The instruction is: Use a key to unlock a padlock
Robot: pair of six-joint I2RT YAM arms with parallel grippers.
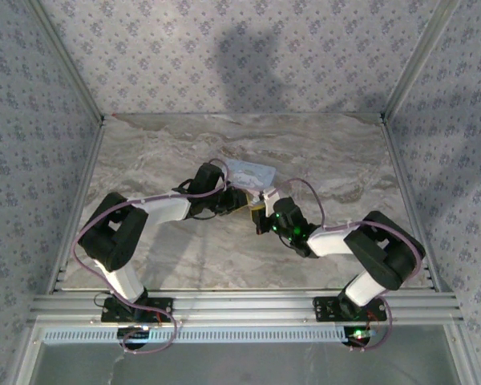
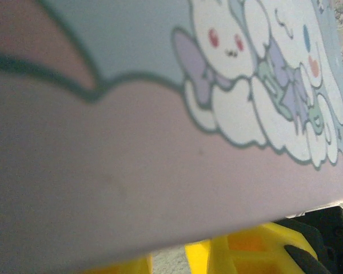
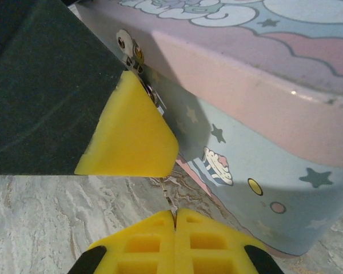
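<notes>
My right gripper (image 3: 174,222), pinched shut on the thin key (image 3: 167,197), holds it just beside the tin's (image 3: 263,114) hasp (image 3: 127,45), where my left gripper (image 2: 168,264), slightly open, presumably covers the padlock: insertion and turning remain.

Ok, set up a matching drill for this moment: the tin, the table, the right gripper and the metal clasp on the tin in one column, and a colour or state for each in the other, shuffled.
Things
1. tin
2. table
3. right gripper
4. metal clasp

Descriptions
A. silvery, with rivets
B. yellow, pressed together on a thin metal piece
C. pale blue and pink, with a cartoon print
D. grey and marbled

Pairs: 1-C, 2-D, 3-B, 4-A
</notes>
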